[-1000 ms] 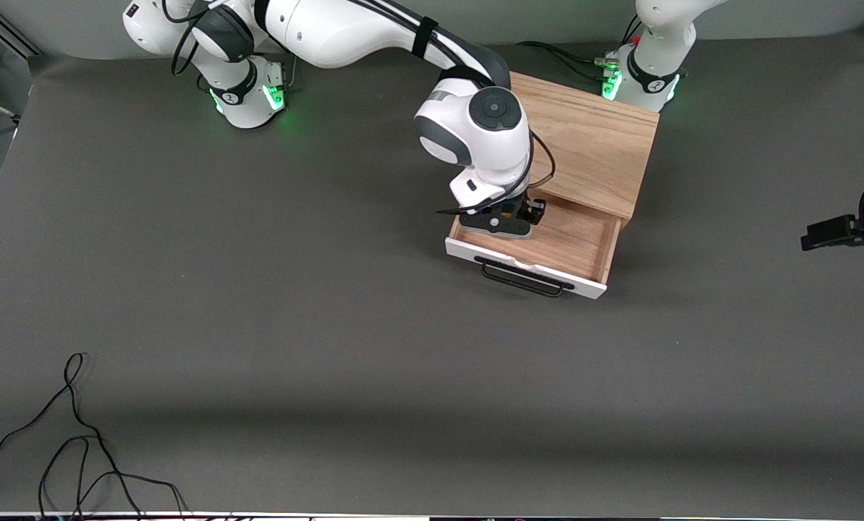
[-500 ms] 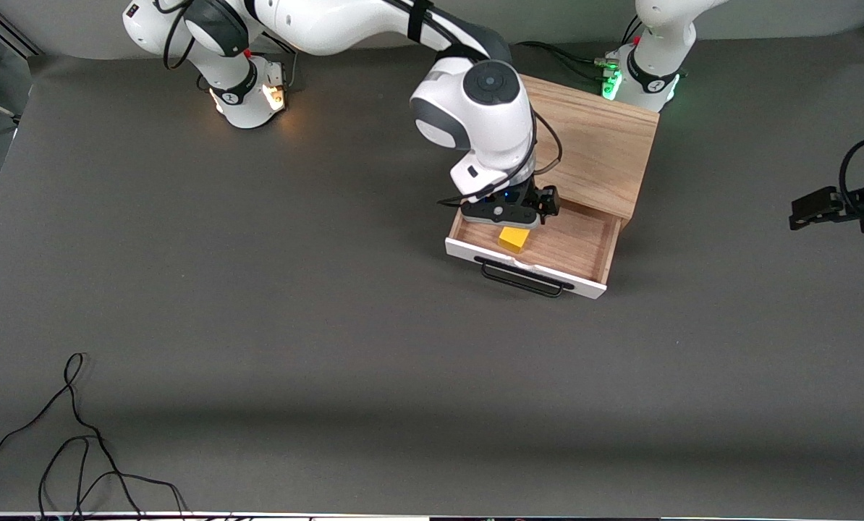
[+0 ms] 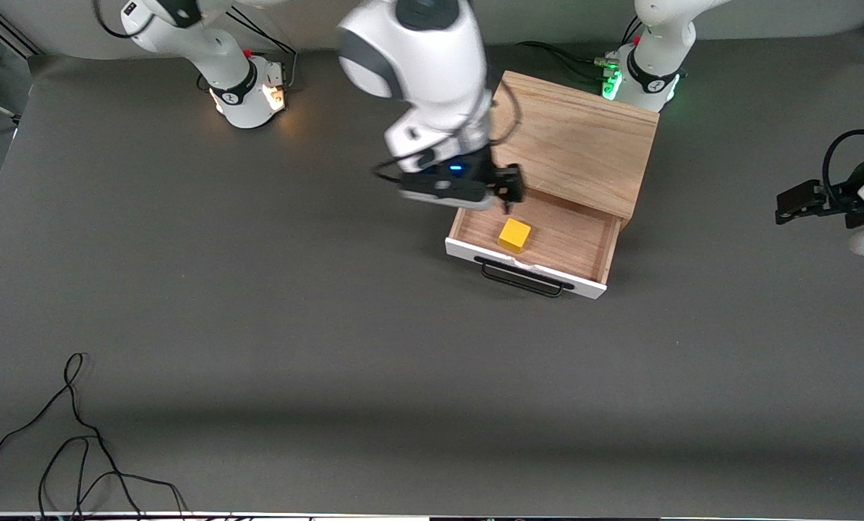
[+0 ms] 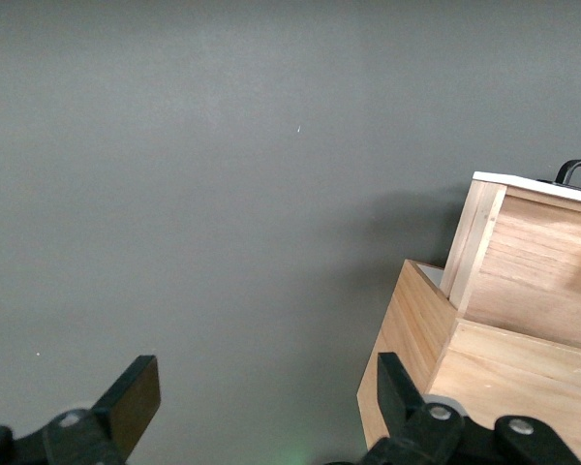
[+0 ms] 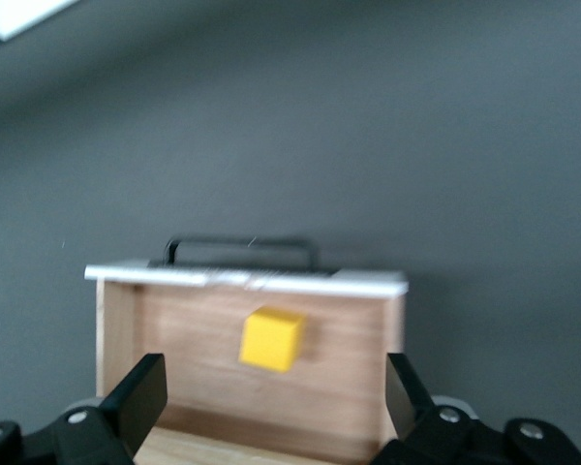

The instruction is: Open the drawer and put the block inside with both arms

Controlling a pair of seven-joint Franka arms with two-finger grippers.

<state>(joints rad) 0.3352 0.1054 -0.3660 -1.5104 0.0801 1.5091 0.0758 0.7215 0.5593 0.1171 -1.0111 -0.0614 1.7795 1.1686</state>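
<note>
The wooden cabinet (image 3: 584,145) has its drawer (image 3: 569,278) pulled open toward the front camera. The yellow block (image 3: 515,235) lies on the drawer floor, free of both grippers. My right gripper (image 3: 484,197) hangs open and empty above the drawer's inner end, at the cabinet's edge. In the right wrist view the block (image 5: 271,339) lies between and below the right gripper's (image 5: 276,387) spread fingers, with the white drawer front (image 5: 247,279) and black handle (image 5: 242,247) past it. My left gripper (image 3: 790,202) hovers open and empty beside the cabinet, toward the left arm's end.
In the left wrist view, the left gripper (image 4: 266,392) is over bare grey table beside the cabinet's side wall (image 4: 416,339) and the open drawer (image 4: 533,262). A loose black cable (image 3: 77,434) lies near the front camera toward the right arm's end.
My right gripper has let go of the block in the drawer and risen up and toward the right arm's end. My left gripper has drifted slightly toward the cabinet.
</note>
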